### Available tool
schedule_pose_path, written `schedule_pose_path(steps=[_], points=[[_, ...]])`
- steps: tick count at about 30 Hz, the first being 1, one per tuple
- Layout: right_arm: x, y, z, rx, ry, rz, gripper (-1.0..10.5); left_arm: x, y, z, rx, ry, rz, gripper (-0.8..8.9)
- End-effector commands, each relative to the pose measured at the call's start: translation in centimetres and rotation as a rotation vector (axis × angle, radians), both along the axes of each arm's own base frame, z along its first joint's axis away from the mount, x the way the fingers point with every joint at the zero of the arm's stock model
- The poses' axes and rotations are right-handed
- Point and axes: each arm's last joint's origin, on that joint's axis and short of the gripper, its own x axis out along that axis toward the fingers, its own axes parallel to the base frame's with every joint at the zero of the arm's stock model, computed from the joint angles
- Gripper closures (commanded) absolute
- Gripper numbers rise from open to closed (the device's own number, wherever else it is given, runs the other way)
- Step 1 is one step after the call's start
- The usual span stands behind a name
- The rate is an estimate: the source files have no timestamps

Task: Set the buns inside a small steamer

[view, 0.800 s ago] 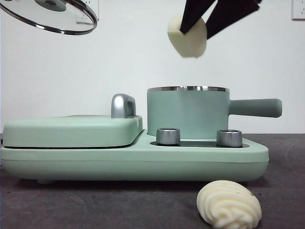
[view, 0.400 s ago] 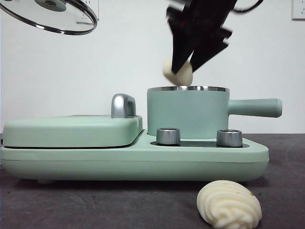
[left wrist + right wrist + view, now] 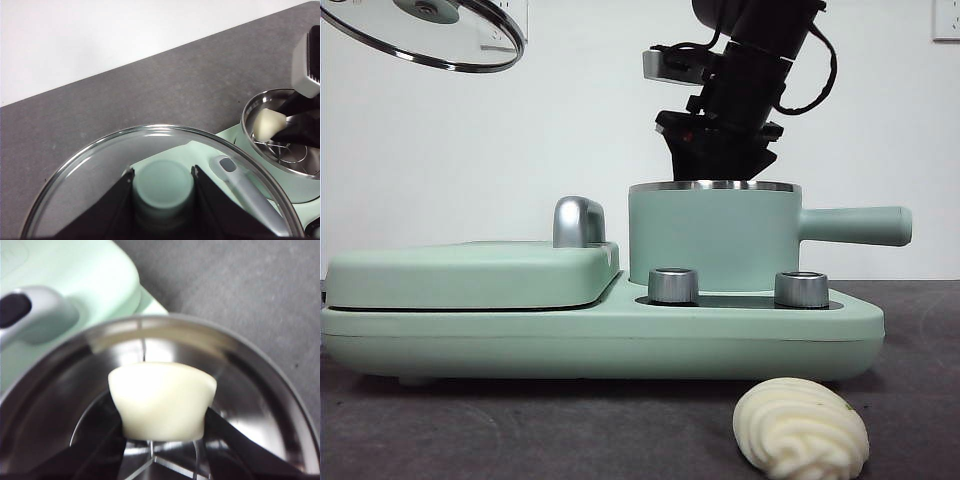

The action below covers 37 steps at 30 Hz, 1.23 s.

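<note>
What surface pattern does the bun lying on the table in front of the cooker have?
Cream-white with swirled ridges; the bun shows best in the front view.

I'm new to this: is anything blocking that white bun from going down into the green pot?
Nothing visible. The glass lid is off, held aside by the left gripper. The right gripper already has the smooth bun inside the steamer.

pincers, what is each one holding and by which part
Left pincer grips the glass lid by its green knob. Right pincer holds the smooth bun by its sides, inside the steamer.
</note>
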Motion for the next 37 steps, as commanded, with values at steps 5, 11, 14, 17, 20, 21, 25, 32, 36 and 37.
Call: schedule_pose_path(steps=[5,11,14,17,20,21,25,32,36,37], points=[[1.1,0.8,-1.3,-0.009,0.003,0.011,6.1,0.0,-0.1,0.9,-0.013,-0.050,-0.006,7.99],[-0.2,0.2,3.8,0.071,-0.105,0.001,6.1,0.0,-0.1,0.9,-0.013,-0.050,-0.006,7.99],[-2.6,-0.9,7.2,0.137,-0.115,0.001,5.9,0.0,-0.1,0.9,-0.013,-0.050,-0.006,7.99],[-5.6,-2.2,9.4,0.215,-0.023,0.049,5.6,0.0,-0.1,0.9,-0.012,-0.049,-0.006,7.99],[-8.9,-2.7,10.7,0.279,-0.029,0.132,5.6,0.0,-0.1,0.9,-0.012,-0.049,-0.006,7.99],[-9.9,-3.0,10.6,0.290,-0.045,0.146,5.6,0.0,-0.1,0.9,-0.012,-0.049,-0.006,7.99],[-13.1,-3.9,9.2,0.318,-0.087,0.190,5.6,0.0,-0.1,0.9,-0.013,-0.049,-0.006,7.99],[-18.3,-5.2,4.0,0.270,-0.070,0.313,5.6,0.0,-0.1,0.8,-0.011,-0.047,-0.006,7.99],[-20.0,-5.1,0.6,0.222,-0.023,0.368,5.6,0.0,-0.1,0.8,-0.011,-0.044,-0.006,7.99],[-20.3,-5.0,-0.3,0.200,-0.009,0.373,5.6,0.0,-0.1,0.8,-0.010,-0.044,-0.006,7.99]])
